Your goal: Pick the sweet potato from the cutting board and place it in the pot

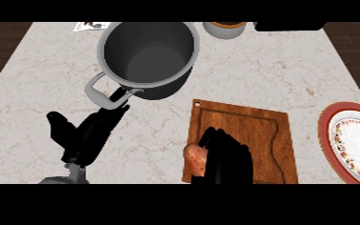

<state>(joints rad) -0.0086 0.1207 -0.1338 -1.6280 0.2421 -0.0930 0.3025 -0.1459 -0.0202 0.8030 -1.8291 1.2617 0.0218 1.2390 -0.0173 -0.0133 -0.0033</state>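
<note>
The right hand [226, 157] sits lowest in the head view, fingers curled round the sweet potato [193, 158], hiding most of it, at the near left edge of the cutting board [256, 128]. The left hand [88, 131] lies open, fingertips at the handle of the pot [147, 52]. A red-rimmed plate [341, 140] is cut off at right. No writing is legible.

Count: one pot [149, 57], one cutting board [253, 128], one sweet potato [194, 158] in the right hand's fingers [211, 138], one plate [345, 140], one small bowl [225, 29]. Two hands in view.
</note>
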